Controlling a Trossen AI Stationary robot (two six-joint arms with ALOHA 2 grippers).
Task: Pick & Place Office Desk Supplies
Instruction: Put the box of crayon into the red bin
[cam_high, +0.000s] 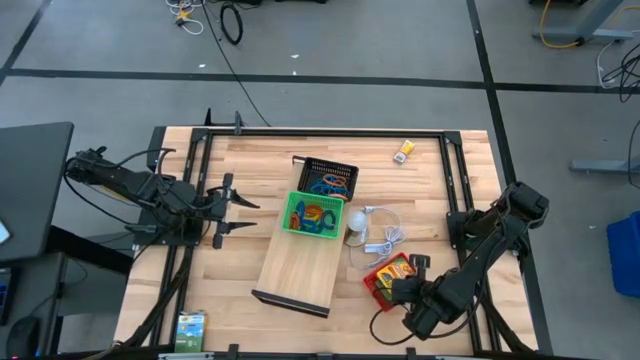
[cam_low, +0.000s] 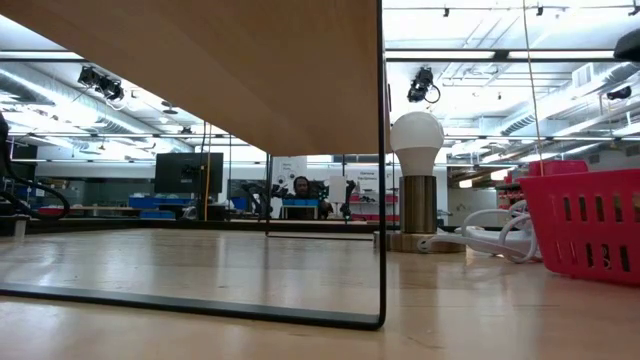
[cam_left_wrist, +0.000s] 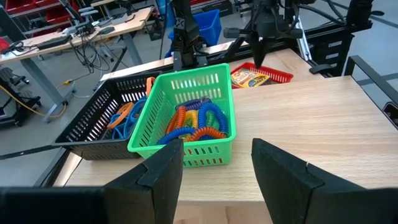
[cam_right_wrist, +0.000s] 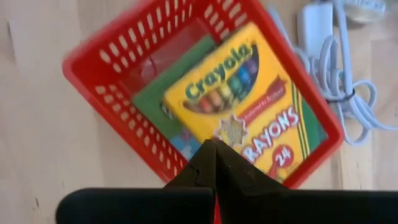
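Right gripper (cam_right_wrist: 214, 155) hangs over crayon box (cam_right_wrist: 249, 102).

The wooden table (cam_high: 440, 190) carries a board (cam_high: 300, 268), red tray (cam_high: 375, 287) and lamp (cam_high: 357, 222).

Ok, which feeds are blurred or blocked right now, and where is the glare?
Right wrist view: red basket and crayon box smeared by blur. Low view: wooden board fills the upper left, ceiling lights glare behind the bulb. High and left wrist views look sharp.
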